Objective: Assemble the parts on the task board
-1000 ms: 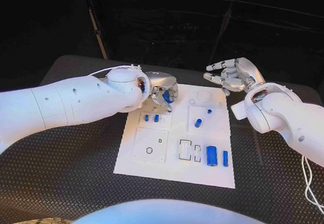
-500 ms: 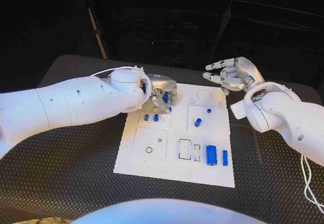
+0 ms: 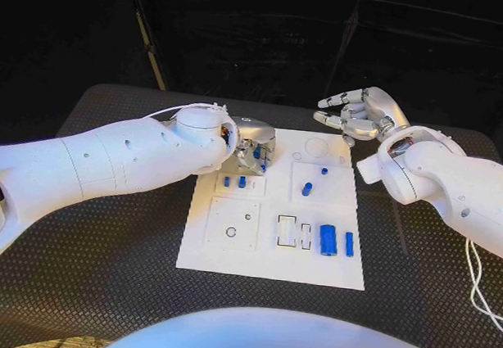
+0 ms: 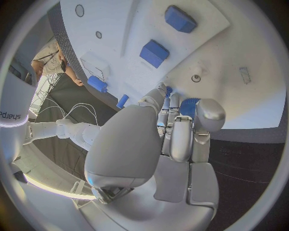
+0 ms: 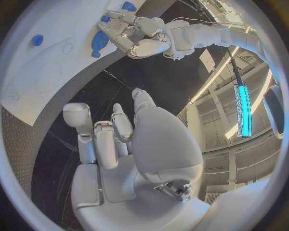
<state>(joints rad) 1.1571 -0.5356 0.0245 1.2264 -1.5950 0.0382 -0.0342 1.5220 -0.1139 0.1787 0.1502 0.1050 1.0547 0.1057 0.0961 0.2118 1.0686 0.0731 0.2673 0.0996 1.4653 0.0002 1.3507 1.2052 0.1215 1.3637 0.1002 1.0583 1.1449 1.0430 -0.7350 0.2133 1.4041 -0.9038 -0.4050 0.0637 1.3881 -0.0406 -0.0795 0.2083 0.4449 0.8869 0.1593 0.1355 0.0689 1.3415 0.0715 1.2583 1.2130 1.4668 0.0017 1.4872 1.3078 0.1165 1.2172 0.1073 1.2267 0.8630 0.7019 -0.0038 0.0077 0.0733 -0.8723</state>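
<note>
White board (image 3: 270, 262) lies mid-table. The left hand (image 3: 249, 143) is over its far-left corner, fingers curled round a blue part (image 4: 189, 105) — it could slip or go in crooked. How firm that pinch is, I cannot tell. The right hand (image 3: 358, 113) hovers beyond the far edge, fingers partly curled, empty.

task board (image 3: 270, 262) mid-table (image 3: 99, 292), parts (image 3: 329, 240) on it, left robot hand (image 3: 251, 145) over its far-left corner

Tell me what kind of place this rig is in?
Likely a lab or test hall: a black table with a white task board, dark curtain behind, and industrial ceiling lights seen from the right wrist.
</note>
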